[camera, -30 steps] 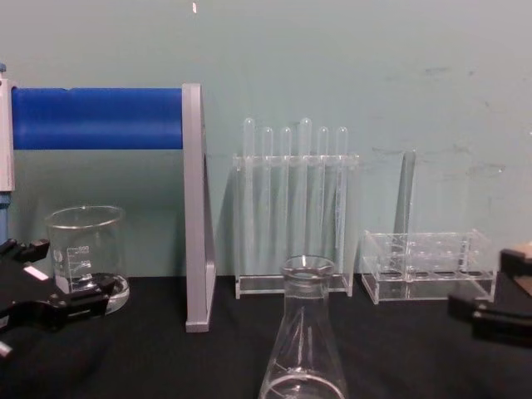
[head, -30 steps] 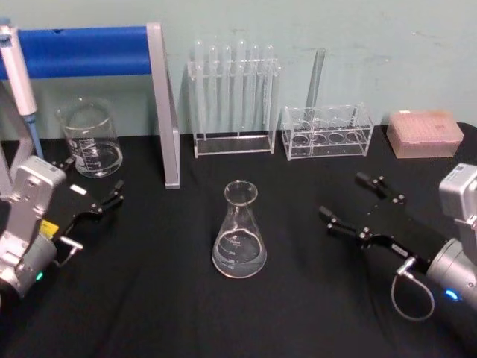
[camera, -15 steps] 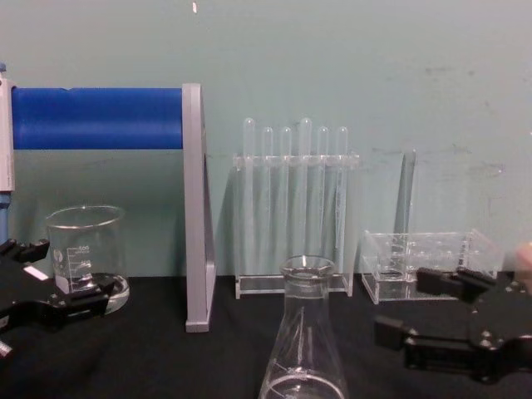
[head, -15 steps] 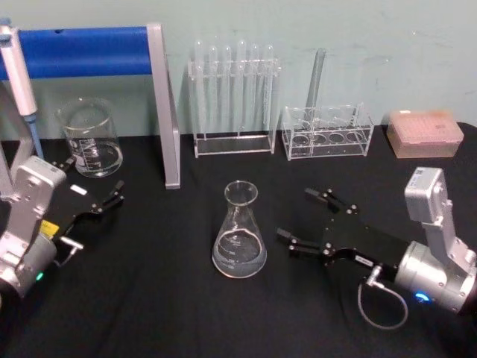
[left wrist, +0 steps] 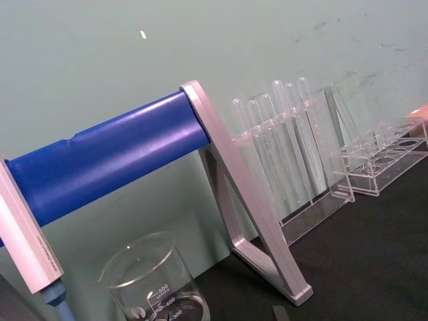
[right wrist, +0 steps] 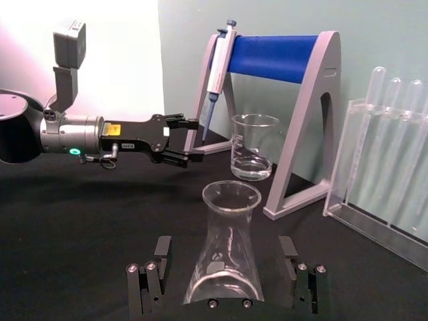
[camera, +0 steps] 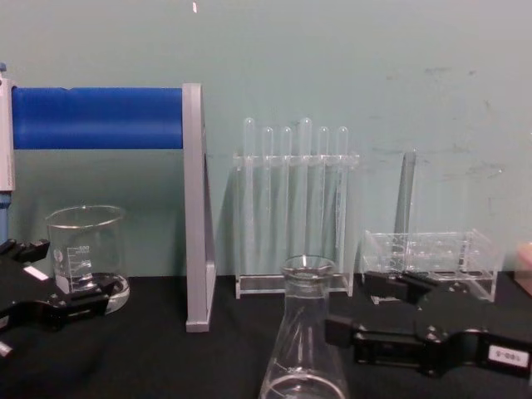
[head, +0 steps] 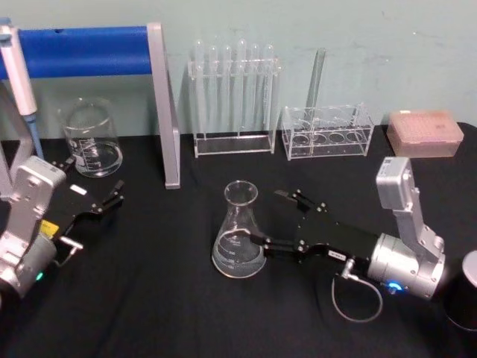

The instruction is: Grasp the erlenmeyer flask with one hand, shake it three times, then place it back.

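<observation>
Now the right end effector [head: 265, 217] straddles the centre erlenmeyer flask [head: 240, 237], fingers wide, ready to clamp; the left end effector [head: 113, 195] rests open at the left edge.

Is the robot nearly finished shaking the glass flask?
No. The black right gripper has slid up to the clear glass conical flask, open, a finger on each side. The flask stands on the black table, not gripped yet. Closing, lifting, three shakes and putting back remain. The left gripper idles at the table's left.
</observation>
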Controlling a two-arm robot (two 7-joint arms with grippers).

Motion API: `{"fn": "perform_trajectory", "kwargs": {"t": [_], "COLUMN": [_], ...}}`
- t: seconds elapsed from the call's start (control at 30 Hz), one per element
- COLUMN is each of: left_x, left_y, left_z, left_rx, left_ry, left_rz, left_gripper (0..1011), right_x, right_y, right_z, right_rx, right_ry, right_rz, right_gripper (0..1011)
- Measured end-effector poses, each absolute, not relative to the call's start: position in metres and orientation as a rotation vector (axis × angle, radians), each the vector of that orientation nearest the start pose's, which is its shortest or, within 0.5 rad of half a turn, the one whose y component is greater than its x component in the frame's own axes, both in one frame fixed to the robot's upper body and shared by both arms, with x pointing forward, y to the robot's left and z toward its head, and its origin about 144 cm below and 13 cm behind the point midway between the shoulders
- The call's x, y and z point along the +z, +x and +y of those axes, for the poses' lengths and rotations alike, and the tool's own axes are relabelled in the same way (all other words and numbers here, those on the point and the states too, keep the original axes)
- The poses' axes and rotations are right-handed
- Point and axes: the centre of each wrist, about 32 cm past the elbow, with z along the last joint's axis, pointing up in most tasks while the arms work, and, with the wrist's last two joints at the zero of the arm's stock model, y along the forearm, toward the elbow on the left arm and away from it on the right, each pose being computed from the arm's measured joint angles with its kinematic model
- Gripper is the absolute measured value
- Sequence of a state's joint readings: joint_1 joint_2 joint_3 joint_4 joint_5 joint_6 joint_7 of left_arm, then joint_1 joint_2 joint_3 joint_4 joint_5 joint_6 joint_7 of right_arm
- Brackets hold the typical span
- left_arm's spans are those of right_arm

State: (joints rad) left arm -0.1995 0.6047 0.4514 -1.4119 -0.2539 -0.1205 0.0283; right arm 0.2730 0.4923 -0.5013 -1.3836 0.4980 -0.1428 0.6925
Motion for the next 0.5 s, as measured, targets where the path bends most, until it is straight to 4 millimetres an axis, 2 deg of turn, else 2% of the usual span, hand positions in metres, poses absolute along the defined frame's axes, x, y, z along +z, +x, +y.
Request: {"fn": "perform_trajectory", "kwargs": {"t": [0.5], "left_x": [1.140], "left_y": [0.489], "left_z": [0.310], "left_rx": [1.248], "left_ry": [0.305], "left_rz": [-0.285], "left_gripper": [1001], "right_x": [1.141], "right_y": [0.530], "right_z": [-0.241], "right_rx": [-0.510], "right_ry": [-0.053], "right_rz": [-0.018], "right_gripper": [1000]}}
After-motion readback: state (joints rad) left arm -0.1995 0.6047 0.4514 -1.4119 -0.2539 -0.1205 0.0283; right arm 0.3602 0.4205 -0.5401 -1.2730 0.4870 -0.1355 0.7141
